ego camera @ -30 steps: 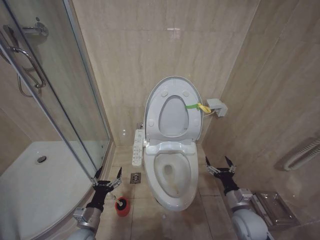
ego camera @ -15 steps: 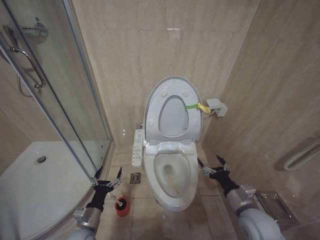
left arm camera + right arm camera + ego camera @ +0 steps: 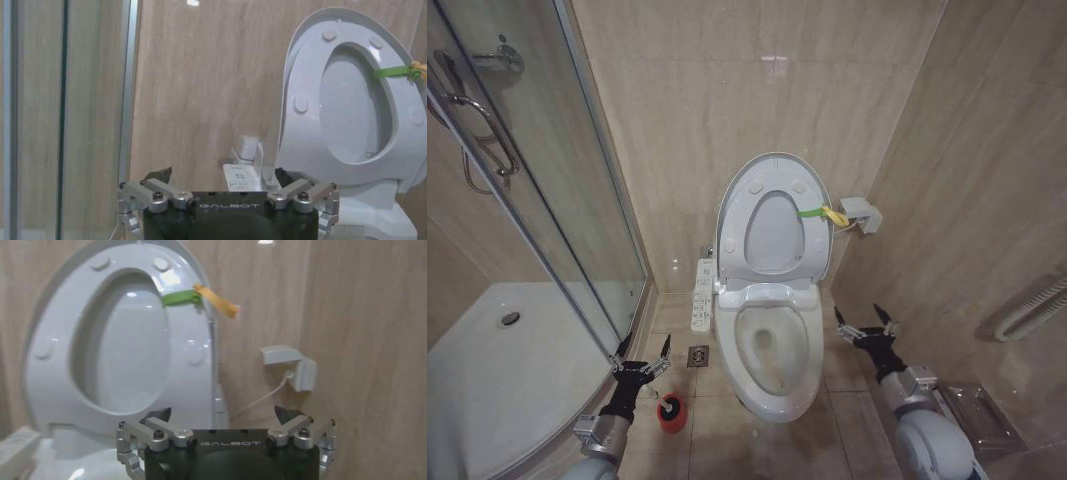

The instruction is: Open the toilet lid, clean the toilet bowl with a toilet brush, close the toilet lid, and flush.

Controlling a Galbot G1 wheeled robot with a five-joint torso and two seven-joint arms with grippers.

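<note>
Lid step reads as done: the toilet lid [image 3: 772, 215] stands upright against the back wall together with the ring seat, the yellow-green strap [image 3: 822, 212] hanging at its edge on the robot's right. The toilet bowl [image 3: 772, 350] is open below it, some water and a yellowish stain visible inside.

Your step in hand, by my judgement, is the brush pickup, not yet begun. The toilet brush [image 3: 667, 401] sits in its red holder [image 3: 670, 414] on the floor tiles, to the left of the bowl and close by the floor drain [image 3: 698, 355].

Left gripper [image 3: 639, 354]: hovers low, just above and slightly left of the brush, fingers spread wide, nothing between them. In the left wrist view it faces the wall and the button panel [image 3: 241, 177], so it is not aimed at the brush.

Right gripper [image 3: 865, 322]: hangs beside the bowl's right rim, apart from it, fingers also spread, holding nothing.

Next move calls for you to tip the left wrist downward and line the fingers over the brush (the white handle itself shows here, rising from the holder), then descend and pinch it. Watch that the holder does not lift with the brush.
</note>
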